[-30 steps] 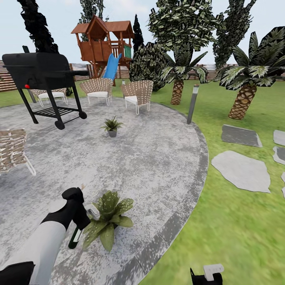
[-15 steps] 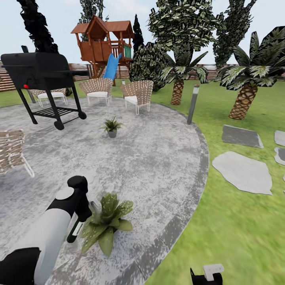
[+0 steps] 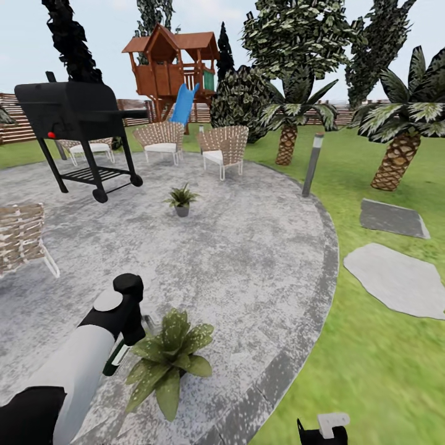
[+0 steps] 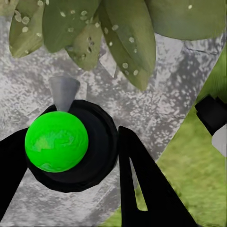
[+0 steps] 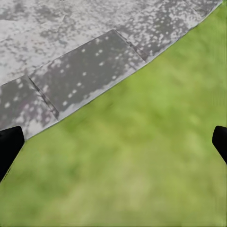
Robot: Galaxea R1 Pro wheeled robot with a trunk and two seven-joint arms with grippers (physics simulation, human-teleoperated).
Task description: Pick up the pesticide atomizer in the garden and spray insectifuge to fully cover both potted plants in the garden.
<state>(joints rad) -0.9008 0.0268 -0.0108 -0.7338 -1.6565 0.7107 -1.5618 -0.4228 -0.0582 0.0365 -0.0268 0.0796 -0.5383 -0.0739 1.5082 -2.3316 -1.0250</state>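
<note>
Pesticide atomizer (image 3: 116, 357) gripped in left claw (image 4: 71, 156), nozzle toward speckled potted plant (image 3: 168, 353) just beside, on stone patio (image 3: 247, 259). Spiky potted plant (image 3: 182, 199) well apart, near grill (image 3: 77, 111). Right claw (image 5: 113, 142) spread wide over lawn (image 5: 142, 179).

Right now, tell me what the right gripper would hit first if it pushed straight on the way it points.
Probably the lawn: the right gripper points down at bare grass beside the patio edge, its fingers wide apart. Nothing else seems to lie between, though depth is unclear.
</note>
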